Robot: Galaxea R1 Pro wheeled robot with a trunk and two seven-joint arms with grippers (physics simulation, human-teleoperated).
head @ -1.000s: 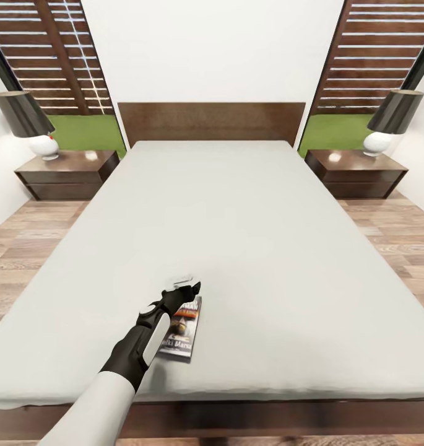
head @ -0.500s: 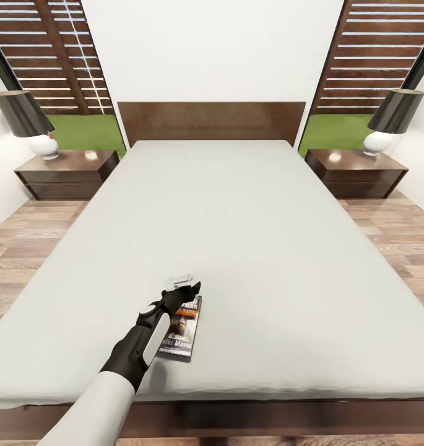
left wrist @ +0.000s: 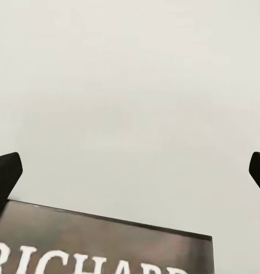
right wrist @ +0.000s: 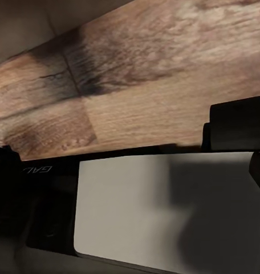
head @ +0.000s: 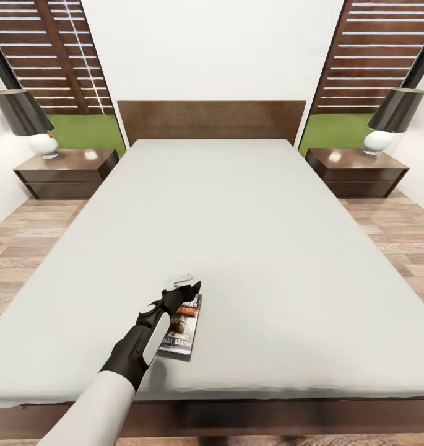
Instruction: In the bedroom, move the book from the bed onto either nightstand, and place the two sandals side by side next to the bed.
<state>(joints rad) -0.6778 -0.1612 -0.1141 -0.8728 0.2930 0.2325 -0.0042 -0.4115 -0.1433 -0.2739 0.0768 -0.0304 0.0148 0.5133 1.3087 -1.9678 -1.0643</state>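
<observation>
The book (head: 182, 328), a dark paperback with white lettering and an orange band, lies flat near the foot of the bed (head: 236, 217). My left gripper (head: 186, 286) hovers over the book's far end. In the left wrist view the gripper (left wrist: 130, 171) is open, its dark fingertips (left wrist: 4, 177) wide apart above the pale mattress, and the book's (left wrist: 101, 245) top edge with the letters "RICHAR" lies just below them. My right gripper (right wrist: 130, 162) hangs low, open and holding nothing. The sandals are out of view.
A dark nightstand (head: 66, 170) with a lamp (head: 26, 121) stands left of the headboard, and a matching nightstand (head: 355, 168) with a lamp (head: 391, 118) stands on the right. Wood plank floor (head: 397, 229) runs along both sides of the bed. The right wrist view faces the floor (right wrist: 135, 85) and my own base (right wrist: 135, 211).
</observation>
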